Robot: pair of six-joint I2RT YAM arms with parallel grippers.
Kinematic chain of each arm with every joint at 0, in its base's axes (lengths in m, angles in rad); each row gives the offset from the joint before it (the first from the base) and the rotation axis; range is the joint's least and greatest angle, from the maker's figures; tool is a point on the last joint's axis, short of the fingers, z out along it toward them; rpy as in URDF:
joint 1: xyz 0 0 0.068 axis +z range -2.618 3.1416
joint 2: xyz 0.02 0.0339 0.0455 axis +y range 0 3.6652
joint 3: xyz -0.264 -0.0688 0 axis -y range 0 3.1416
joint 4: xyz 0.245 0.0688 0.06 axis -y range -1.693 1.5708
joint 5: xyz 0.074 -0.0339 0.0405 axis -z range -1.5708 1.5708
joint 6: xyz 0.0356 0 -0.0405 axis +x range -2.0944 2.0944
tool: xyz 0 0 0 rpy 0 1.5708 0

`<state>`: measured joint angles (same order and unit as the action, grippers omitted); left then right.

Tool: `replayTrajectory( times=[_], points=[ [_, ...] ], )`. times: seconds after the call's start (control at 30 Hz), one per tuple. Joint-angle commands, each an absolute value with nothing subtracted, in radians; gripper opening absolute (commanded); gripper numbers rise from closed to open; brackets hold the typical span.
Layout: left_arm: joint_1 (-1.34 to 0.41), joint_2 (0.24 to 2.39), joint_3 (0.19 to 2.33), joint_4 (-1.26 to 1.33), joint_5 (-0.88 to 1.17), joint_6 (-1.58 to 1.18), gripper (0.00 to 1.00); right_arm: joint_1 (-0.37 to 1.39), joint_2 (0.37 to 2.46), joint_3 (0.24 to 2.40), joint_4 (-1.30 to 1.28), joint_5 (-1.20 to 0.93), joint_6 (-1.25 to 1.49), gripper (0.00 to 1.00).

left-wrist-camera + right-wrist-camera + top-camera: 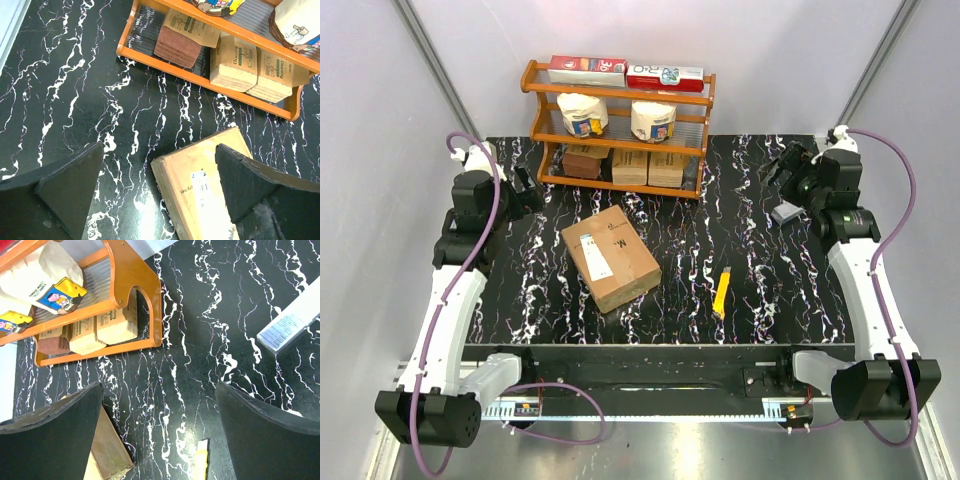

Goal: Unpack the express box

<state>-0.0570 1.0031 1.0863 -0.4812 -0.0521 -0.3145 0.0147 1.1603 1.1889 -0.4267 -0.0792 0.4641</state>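
The express box, a brown carton with a white label and black lettering, lies flat and skewed on the black marbled table, left of centre. It looks closed. My left gripper hovers open at the back left, above and apart from the box. In the left wrist view the box sits low between the wide-spread fingers of that gripper. My right gripper is open at the back right, holding nothing. The right wrist view catches one edge of the box beside the left finger of that gripper.
A wooden rack at the back holds packets, bags and small brown cartons. A yellow utility knife lies right of the box. A long grey-white block lies under the right gripper.
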Motion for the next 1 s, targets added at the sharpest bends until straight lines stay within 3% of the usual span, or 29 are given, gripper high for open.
replayTrajectory(
  times=[0.0,0.1,0.2,0.43,0.73,0.97],
  points=[
    [-0.055,0.957,1.098,-0.423,-0.011,-0.330,0.99,0.014,1.095,1.141,-0.350,-0.132,0.445,1.00],
    [-0.055,0.936,1.086,-0.425,-0.063,-0.368,0.99,0.017,1.066,1.082,-0.296,-0.228,0.446,1.00],
    [-0.052,0.933,1.088,-0.449,-0.098,-0.391,0.99,0.044,1.124,1.130,-0.345,-0.461,0.416,1.00],
    [-0.044,0.928,1.040,-0.520,-0.098,-0.388,0.99,0.363,1.155,1.126,-0.318,-0.270,0.359,1.00],
    [-0.044,0.798,0.678,-0.301,-0.025,-0.482,0.99,0.572,1.318,1.163,-0.225,-0.278,0.403,1.00],
    [-0.044,0.834,0.670,-0.333,0.110,-0.475,0.99,0.658,1.442,1.238,-0.248,-0.219,0.393,1.00]
  ],
)
